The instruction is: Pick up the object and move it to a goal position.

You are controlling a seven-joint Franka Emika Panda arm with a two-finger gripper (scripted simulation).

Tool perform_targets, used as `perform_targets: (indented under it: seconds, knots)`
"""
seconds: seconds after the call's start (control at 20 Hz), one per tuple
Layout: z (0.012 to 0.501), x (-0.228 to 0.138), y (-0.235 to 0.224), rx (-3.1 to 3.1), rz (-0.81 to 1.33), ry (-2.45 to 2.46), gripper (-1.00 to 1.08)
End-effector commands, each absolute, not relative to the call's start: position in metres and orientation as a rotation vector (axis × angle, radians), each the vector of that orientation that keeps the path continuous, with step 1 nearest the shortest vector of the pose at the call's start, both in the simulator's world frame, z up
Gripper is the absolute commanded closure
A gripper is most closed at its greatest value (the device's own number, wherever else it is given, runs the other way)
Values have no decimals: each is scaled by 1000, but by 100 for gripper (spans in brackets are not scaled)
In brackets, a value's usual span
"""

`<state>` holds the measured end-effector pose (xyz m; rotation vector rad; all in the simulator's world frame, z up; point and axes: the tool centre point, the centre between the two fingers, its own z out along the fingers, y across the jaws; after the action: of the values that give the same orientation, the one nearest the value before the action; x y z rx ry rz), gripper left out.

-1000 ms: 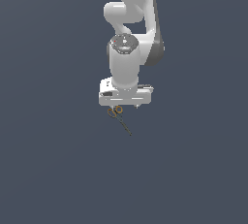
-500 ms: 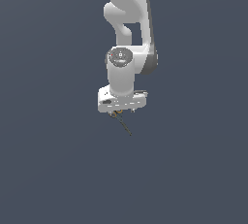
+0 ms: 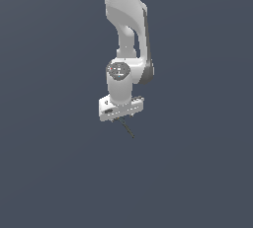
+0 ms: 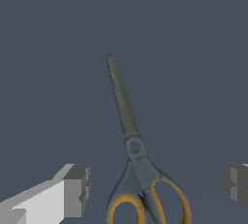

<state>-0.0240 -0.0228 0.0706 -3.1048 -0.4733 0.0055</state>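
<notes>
A tiny pair of scissors (image 4: 134, 156), its two orange ring handles running off the picture's edge and its thin dark grey blades closed into a single tapering point, lies between the two fingers of the gripper (image 4: 155, 189) in the wrist view. Both finger pads (image 4: 77, 189) stand well apart from the handles, with bare ground showing on either side of the scissors; the claw is spread wide and grips nothing.

In the exterior view only the blades of the scissors (image 3: 128, 129) show, a thin dark sliver slanting down toward the exterior view's right from just under the gripper (image 3: 121, 118). The handles are hidden beneath the white hand, and whether the scissors rest on the ground cannot be told from that view.

The white arm (image 3: 126, 34) descends from the top edge of the exterior view, its wrist pointing straight down over the scissors. Around it the flat slate-grey ground (image 3: 49, 172) runs unbroken to every edge of the picture, with open room on the exterior view's left, on its right and below the gripper. In the wrist view the same plain surface extends past the blade tip.
</notes>
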Motion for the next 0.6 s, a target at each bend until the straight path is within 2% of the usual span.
perform_targets:
  seconds: [0.0, 0.55]
  knots:
    - [63, -26, -25, -3100, 1, -509, -92]
    - [50, -28, -26, -3097, 2, -527, -92]
